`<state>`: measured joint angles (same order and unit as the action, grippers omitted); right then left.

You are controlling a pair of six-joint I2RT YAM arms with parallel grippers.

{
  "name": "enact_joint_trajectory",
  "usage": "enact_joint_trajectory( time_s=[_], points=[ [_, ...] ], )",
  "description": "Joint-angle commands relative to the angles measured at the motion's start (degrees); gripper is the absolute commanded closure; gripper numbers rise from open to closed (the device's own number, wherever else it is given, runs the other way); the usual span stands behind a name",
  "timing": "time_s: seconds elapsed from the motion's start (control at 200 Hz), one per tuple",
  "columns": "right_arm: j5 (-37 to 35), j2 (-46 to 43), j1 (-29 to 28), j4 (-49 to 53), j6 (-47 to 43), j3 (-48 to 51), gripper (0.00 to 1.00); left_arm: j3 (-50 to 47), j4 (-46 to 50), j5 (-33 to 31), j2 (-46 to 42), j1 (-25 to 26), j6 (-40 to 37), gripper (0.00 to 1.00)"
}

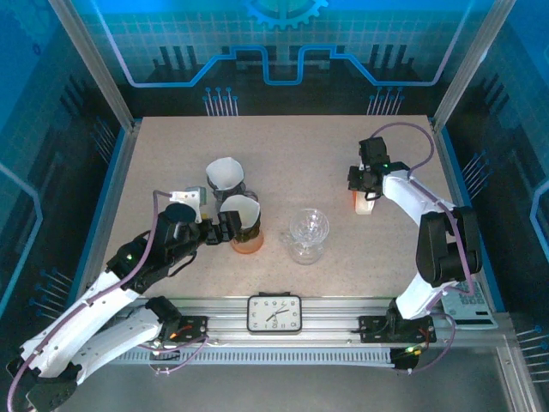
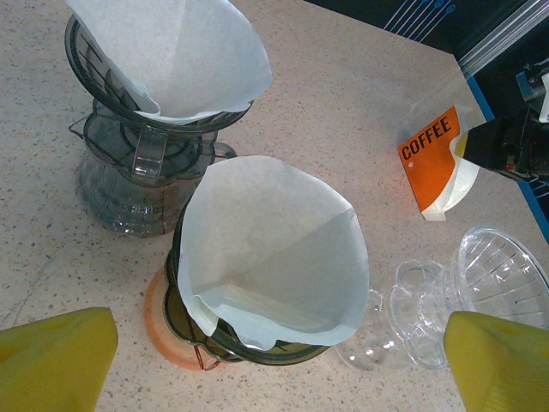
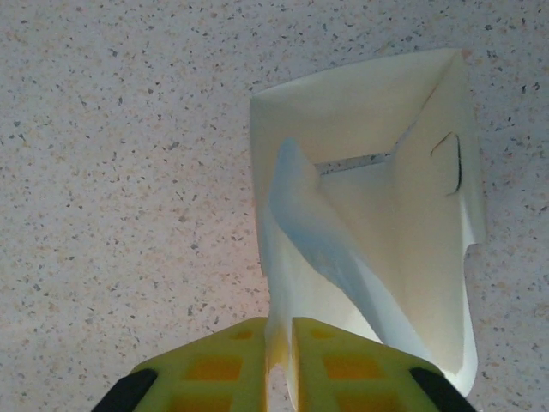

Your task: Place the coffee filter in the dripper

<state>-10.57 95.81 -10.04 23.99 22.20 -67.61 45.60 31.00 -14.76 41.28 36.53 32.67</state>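
My right gripper (image 3: 281, 335) is shut on a thin white coffee filter (image 3: 322, 232) that sticks out of the open orange COFFEE pack (image 2: 433, 159) at the right of the table. From above, the right gripper (image 1: 367, 190) sits on top of that pack (image 1: 364, 204). An empty clear dripper (image 1: 309, 233) stands mid-table, also seen from the left wrist as the clear dripper (image 2: 502, 270). My left gripper (image 2: 279, 343) is open, its yellow fingers (image 2: 56, 356) on either side of a dark dripper on an orange base (image 2: 171, 339) that holds a white filter (image 2: 274, 249).
A second dark dripper with a filter in it (image 1: 225, 178) stands on a glass server behind the first. A small clock (image 1: 275, 312) lies on the rail at the near edge. Blue walls and metal posts enclose the table.
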Motion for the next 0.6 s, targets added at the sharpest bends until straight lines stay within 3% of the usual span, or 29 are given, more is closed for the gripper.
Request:
enact_joint_trajectory(
  time_s=[0.0, 0.175, 0.595],
  points=[
    [-1.56, 0.17, 0.6, 1.05, -0.88, -1.69, 0.9, 1.02, 0.28, -0.97, 0.12, -0.33, -0.2, 0.01],
    [-1.84, -1.27, 0.38, 0.97, -1.08, -1.05, 1.0, 0.9, 0.2, -0.76, 0.21, -0.33, -0.15, 0.01],
    [-2.42, -13.34, -0.05, 4.5, -0.33, 3.63, 1.0, 1.37, 0.64, -0.77, -0.56, -0.32, -0.06, 0.01]
  ],
)
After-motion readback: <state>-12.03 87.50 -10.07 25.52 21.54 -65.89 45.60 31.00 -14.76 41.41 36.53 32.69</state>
